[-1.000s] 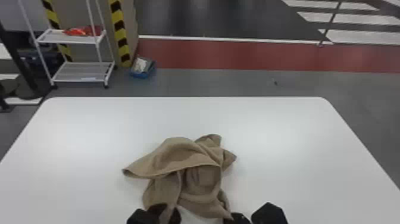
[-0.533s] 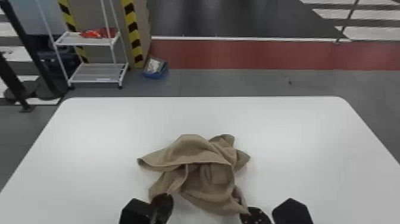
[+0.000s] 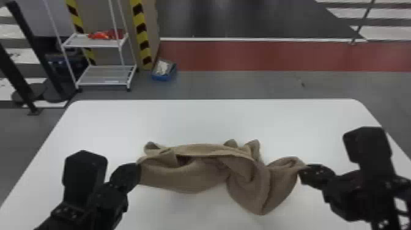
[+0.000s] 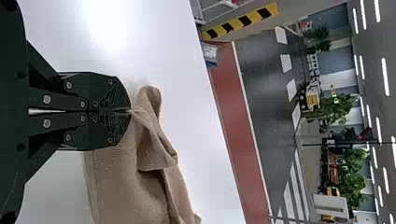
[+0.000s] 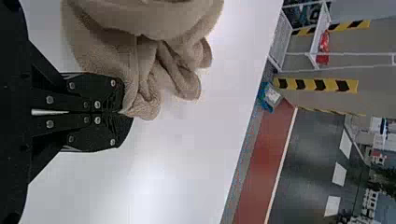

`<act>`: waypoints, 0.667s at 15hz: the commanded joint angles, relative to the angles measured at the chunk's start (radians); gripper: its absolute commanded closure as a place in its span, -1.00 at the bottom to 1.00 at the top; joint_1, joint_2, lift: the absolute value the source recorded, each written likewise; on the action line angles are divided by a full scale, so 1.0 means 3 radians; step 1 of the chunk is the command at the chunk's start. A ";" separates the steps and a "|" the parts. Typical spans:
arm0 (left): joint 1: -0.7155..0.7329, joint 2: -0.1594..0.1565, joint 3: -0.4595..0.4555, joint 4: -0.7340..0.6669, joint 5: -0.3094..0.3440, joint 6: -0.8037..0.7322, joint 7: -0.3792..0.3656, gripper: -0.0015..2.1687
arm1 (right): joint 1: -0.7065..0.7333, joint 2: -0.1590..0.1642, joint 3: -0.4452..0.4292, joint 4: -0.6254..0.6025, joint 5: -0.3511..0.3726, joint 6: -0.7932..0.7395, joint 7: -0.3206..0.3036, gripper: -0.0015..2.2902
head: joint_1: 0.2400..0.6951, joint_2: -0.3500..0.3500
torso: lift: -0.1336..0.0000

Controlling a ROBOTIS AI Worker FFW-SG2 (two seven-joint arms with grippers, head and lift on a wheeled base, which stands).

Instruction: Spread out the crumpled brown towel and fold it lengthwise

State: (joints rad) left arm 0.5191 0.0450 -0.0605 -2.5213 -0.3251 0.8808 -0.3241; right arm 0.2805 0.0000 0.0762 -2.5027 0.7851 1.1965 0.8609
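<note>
Spreading is judged to be the step in hand: the brown towel (image 3: 189,174) is held stretched sideways above or on the white table (image 3: 214,119), bunched and twisted, and how much of its weight is borne by the table cannot be told. Its one end is pinched between the closed fingertips of the left gripper (image 4: 128,111), and its other end is nipped the same way by the right gripper (image 5: 125,113). The cloth is judged to be light, limp and not easily harmed, but only small bites are taken, so a corner could be slipped loose if it is pulled hard. The heavy fold near the right gripper is best shaken out or laid down, and true corners are best gripped before the lengthwise fold is tried
</note>
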 commanded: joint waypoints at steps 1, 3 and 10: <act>-0.0340 -0.0007 0.0069 -0.0017 -0.0108 0.0426 -0.0167 0.98 | -0.0459 0.0003 -0.0065 -0.0002 0.0313 0.0478 0.0147 0.43 | 1.00 -0.06 | -0.87; -0.0667 -0.0007 0.0063 0.0013 -0.0215 0.0733 -0.0275 0.98 | -0.0751 -0.0113 -0.0131 0.0023 0.0338 0.0703 0.0178 0.43 | 1.00 -0.11 | -0.87; -0.1869 -0.0007 0.0063 0.0642 -0.0455 0.1071 -0.0587 0.97 | -0.1508 -0.0297 -0.0632 0.0652 0.0144 0.0693 0.0096 0.43 | 1.00 -0.30 | -0.87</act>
State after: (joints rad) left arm 0.0278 0.0429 -0.0403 -2.3856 -0.4559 1.2026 -0.4933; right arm -0.1283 -0.0620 -0.0953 -2.3560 0.8445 1.4035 0.8893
